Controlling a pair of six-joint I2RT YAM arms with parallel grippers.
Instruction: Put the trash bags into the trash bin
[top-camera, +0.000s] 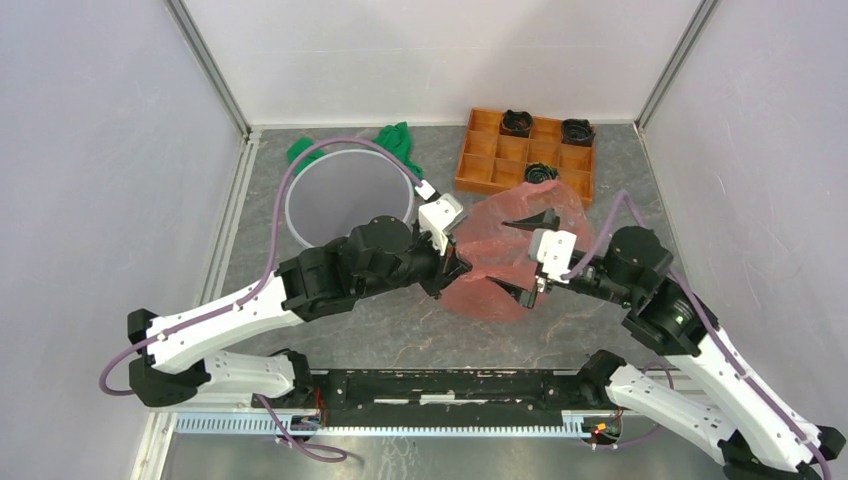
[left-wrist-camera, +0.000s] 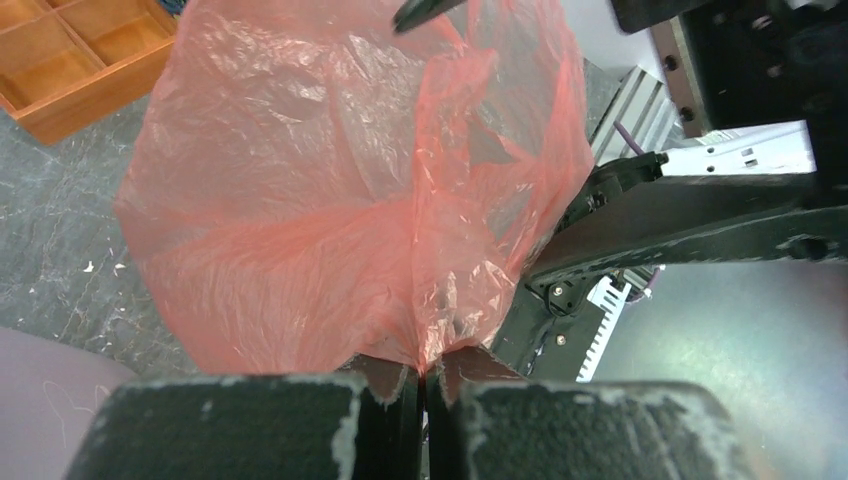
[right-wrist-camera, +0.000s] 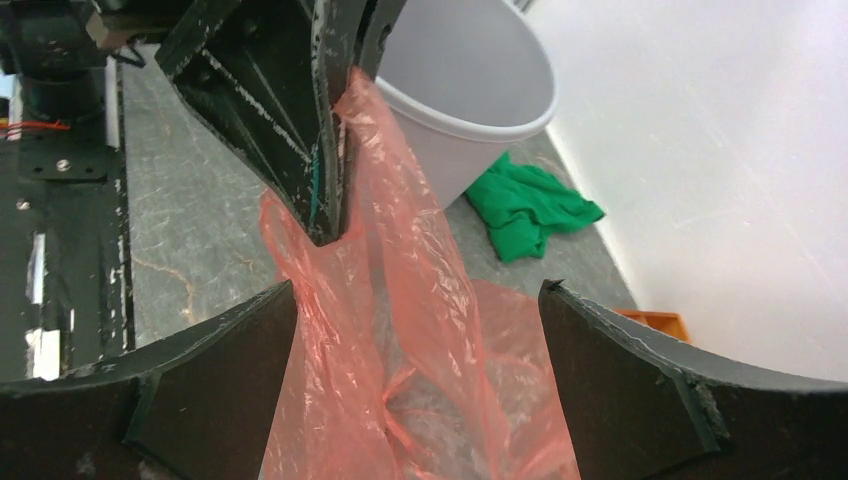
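Top view: the red-orange trash bag (top-camera: 500, 255) is seen raised over the table between both arms, just right of the grey trash bin (top-camera: 347, 195) and near the compartment tray (top-camera: 480, 165).

Left wrist: the left gripper (left-wrist-camera: 425, 385) is clenched on a gathered pinch of film.

Right wrist: the right gripper (right-wrist-camera: 415, 350) is spread wide, with film hanging loose between its jaws. A green cloth (right-wrist-camera: 525, 205) is seen beside the bin.

Bin (top-camera: 345, 195) back-left, cloth (top-camera: 398, 138) behind it, tray (top-camera: 482, 165) back-right, bag (top-camera: 495, 262) centre, in front of tray
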